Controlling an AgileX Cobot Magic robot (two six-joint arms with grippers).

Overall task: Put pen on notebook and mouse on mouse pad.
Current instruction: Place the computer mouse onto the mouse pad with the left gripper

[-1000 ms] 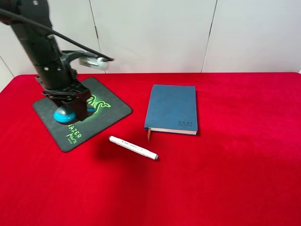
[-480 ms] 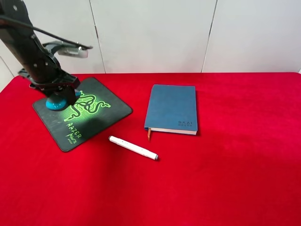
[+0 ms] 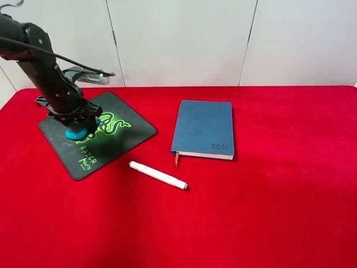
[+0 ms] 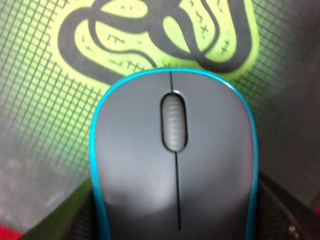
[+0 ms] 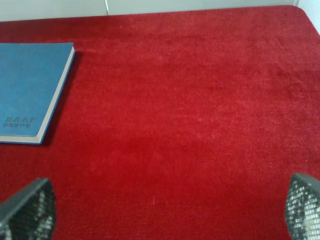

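The grey and teal mouse (image 3: 74, 133) (image 4: 172, 160) is at the left part of the black mouse pad (image 3: 131, 131) (image 4: 40, 130), just beside its green snake logo. My left gripper (image 3: 76, 124) (image 4: 175, 222) is shut on the mouse, with a dark finger on each teal side. Whether the mouse rests on the pad or hangs just above it does not show. The white pen (image 3: 158, 175) lies on the red cloth in front of the pad and the blue notebook (image 3: 203, 127) (image 5: 27, 90). My right gripper (image 5: 165, 210) is open over bare cloth, to the right of the notebook.
A red cloth (image 3: 268, 212) covers the whole table, and a white wall stands behind it. The notebook's orange ribbon (image 3: 177, 159) hangs out of its front left corner. The right arm is outside the exterior view.
My left gripper carried the mouse toward the pad's back left corner, then brought it forward and slightly right again. Pen, notebook and right gripper have stayed put.
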